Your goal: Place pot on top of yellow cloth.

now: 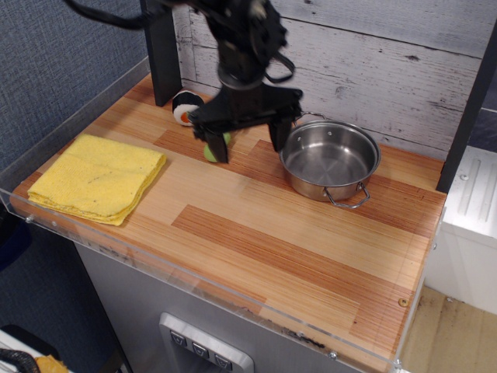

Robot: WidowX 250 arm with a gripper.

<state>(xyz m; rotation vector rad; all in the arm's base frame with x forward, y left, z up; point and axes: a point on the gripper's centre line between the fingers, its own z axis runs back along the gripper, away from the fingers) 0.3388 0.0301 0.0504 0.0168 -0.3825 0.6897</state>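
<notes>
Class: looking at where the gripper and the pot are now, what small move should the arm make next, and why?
Probably shift right and lower over the pot's near rim. The gripper is open and holds nothing, just left of the pot, which sits far from the yellow cloth.
</notes>
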